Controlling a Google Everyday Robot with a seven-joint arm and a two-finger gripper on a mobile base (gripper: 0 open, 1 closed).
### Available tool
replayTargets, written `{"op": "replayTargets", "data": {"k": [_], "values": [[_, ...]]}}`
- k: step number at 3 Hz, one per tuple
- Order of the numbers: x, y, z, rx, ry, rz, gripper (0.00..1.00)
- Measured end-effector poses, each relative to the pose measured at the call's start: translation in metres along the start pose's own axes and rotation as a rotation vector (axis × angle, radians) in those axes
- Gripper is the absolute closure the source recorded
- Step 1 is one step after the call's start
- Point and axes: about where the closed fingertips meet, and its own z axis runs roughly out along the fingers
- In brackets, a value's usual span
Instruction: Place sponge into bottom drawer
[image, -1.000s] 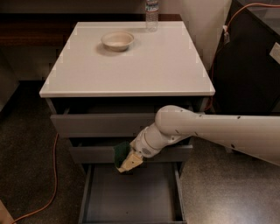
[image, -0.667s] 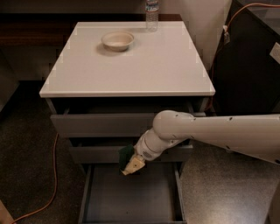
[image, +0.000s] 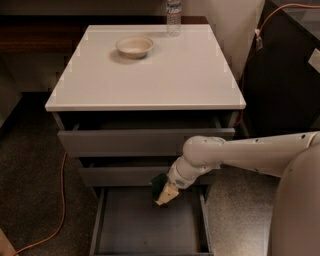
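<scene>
The sponge (image: 163, 191), dark green, is held in my gripper (image: 167, 189) at the end of the white arm. It hangs tilted just above the back part of the bottom drawer (image: 125, 225), which is pulled out and shows a shallow grey tray. The gripper sits in front of the middle drawer's face, right of centre.
A round cream bowl (image: 134, 46) and a clear water bottle (image: 173, 15) stand on the white cabinet top (image: 165, 75). The top drawer (image: 125, 142) and middle drawer (image: 117, 176) stick out slightly. An orange cable (image: 59, 200) runs over the floor on the left. A dark cabinet (image: 285, 75) stands to the right.
The gripper with the sponge has moved down and slightly right, from the middle drawer's front toward the open bottom drawer.
</scene>
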Motion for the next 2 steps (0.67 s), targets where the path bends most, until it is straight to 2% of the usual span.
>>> {"op": "replayTargets", "data": {"k": [2], "values": [[0.047, -0.013, 0.051, -0.084, 0.008, -0.080, 1.00]]}}
